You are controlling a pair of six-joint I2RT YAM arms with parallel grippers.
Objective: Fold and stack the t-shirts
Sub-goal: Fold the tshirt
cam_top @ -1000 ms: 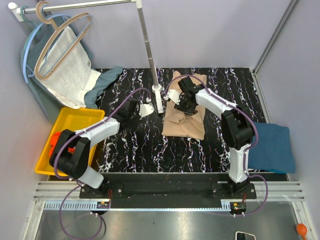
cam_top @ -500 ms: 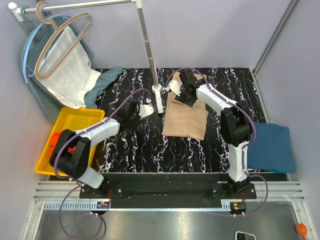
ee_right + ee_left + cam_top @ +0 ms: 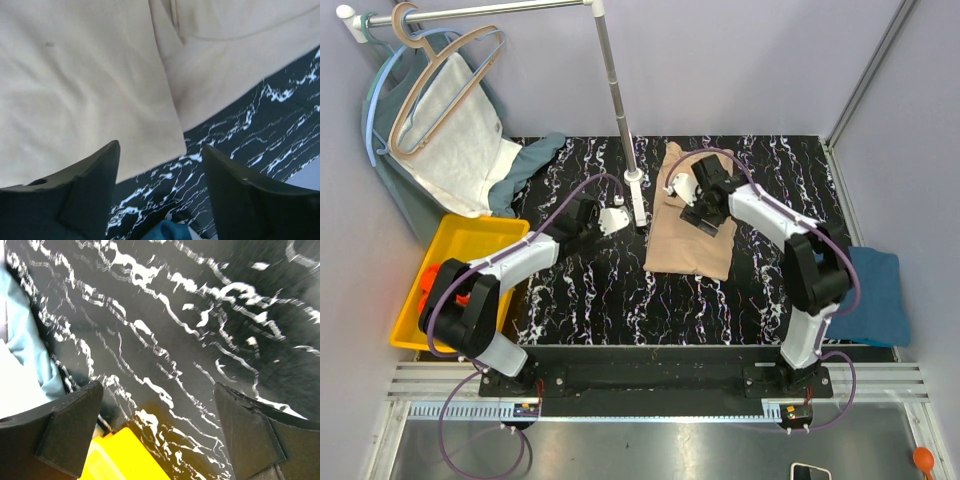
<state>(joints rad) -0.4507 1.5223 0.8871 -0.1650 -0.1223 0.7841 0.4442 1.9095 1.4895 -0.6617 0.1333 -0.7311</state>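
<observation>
Shirt: beige-tan cotton t-shirt (image 3: 688,243) lies centre-right on black marbled table (image 3: 590,290), long axis near-far. Right gripper (image 3: 705,212) hovers over its far half, jaws spread, empty. Left gripper (image 3: 157,390) is spread too, well to the left.

Your left arm (image 3: 520,258) reaches forward, jaws wide apart. Your right arm (image 3: 772,212) bends inward, jaws parted and empty.

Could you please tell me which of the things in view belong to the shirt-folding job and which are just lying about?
Part of the job:
- beige t-shirt
- teal-blue t-shirt
- orange-red t-shirt, mostly hidden in the yellow bin

Just lying about:
- white cloth hanging at the left
- grey-green garment behind it
- the yellow bin itself
- rack pole
</observation>
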